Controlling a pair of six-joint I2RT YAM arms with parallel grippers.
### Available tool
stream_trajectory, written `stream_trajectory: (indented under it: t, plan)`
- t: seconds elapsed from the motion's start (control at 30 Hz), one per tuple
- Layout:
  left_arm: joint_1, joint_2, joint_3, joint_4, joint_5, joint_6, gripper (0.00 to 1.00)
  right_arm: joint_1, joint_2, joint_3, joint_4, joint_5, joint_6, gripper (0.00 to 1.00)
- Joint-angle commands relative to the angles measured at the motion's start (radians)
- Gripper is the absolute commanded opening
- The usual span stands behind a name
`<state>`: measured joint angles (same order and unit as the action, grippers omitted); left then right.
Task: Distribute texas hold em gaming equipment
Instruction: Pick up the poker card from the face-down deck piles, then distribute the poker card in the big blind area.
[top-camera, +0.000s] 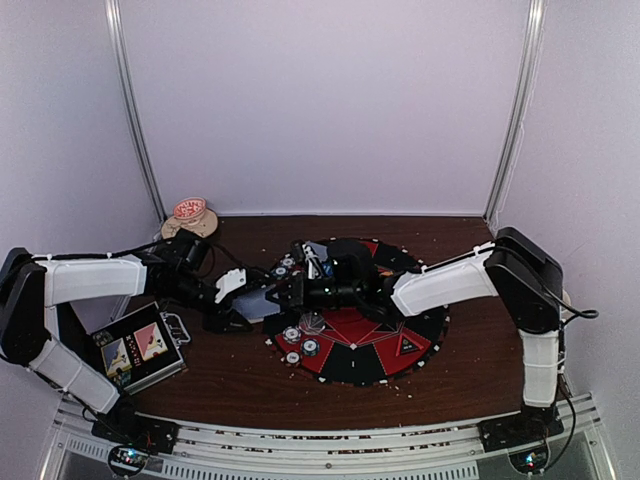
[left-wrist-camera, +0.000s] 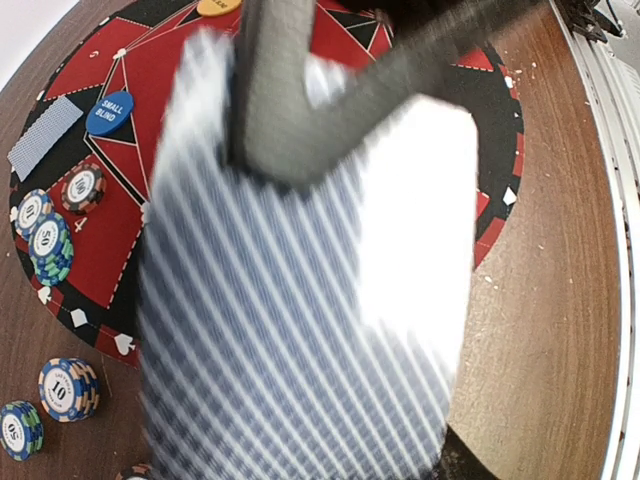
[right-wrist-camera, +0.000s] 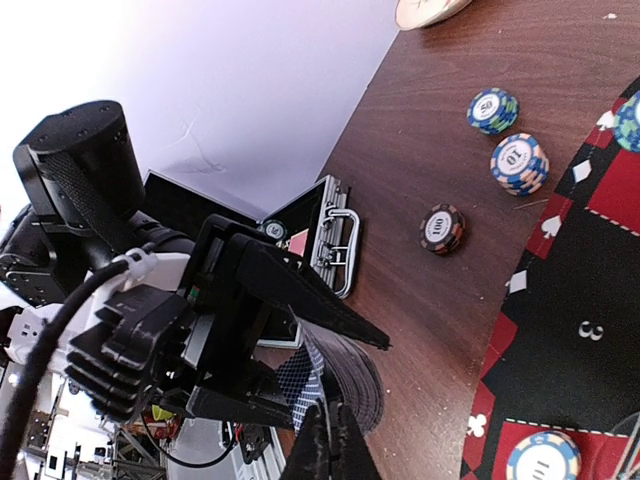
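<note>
Right end effector (right-wrist-camera: 325, 445) is closed on the edge of the top card (left-wrist-camera: 400, 200), so far as its tips show; left end effector (right-wrist-camera: 335, 372) clamps the deck (left-wrist-camera: 300, 340), held aloft over the left rim of the mat (top-camera: 400, 350), left of the surface's centre, midway between near and far edges; the deck's long axis points at the right arm, so the card should slide off lengthwise, rightward over the mat.
</note>
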<state>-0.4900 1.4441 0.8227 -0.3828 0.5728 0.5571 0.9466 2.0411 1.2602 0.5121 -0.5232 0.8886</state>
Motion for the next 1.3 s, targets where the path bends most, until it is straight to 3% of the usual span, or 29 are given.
stream_trajectory:
  t: [0.0, 0.33, 0.5, 0.8, 1.27]
  plan:
    - [0.004, 0.007, -0.001, 0.018, 0.011, 0.014, 0.45, -0.046, -0.109, -0.066, -0.006, 0.034, -0.029, 0.0]
    - [0.005, 0.001, -0.002, 0.019, 0.012, 0.015, 0.45, -0.238, -0.31, -0.246, -0.032, 0.062, -0.046, 0.0]
    - [0.005, -0.001, -0.002, 0.018, 0.013, 0.013, 0.45, -0.38, -0.34, -0.236, -0.143, 0.123, -0.099, 0.0]
    - [0.004, 0.002, -0.001, 0.017, 0.013, 0.014, 0.45, -0.579, -0.184, -0.093, -0.264, 0.082, -0.139, 0.0]
    - [0.005, 0.009, -0.002, 0.017, 0.012, 0.017, 0.45, -0.688, 0.031, 0.072, -0.369, 0.028, -0.184, 0.0]
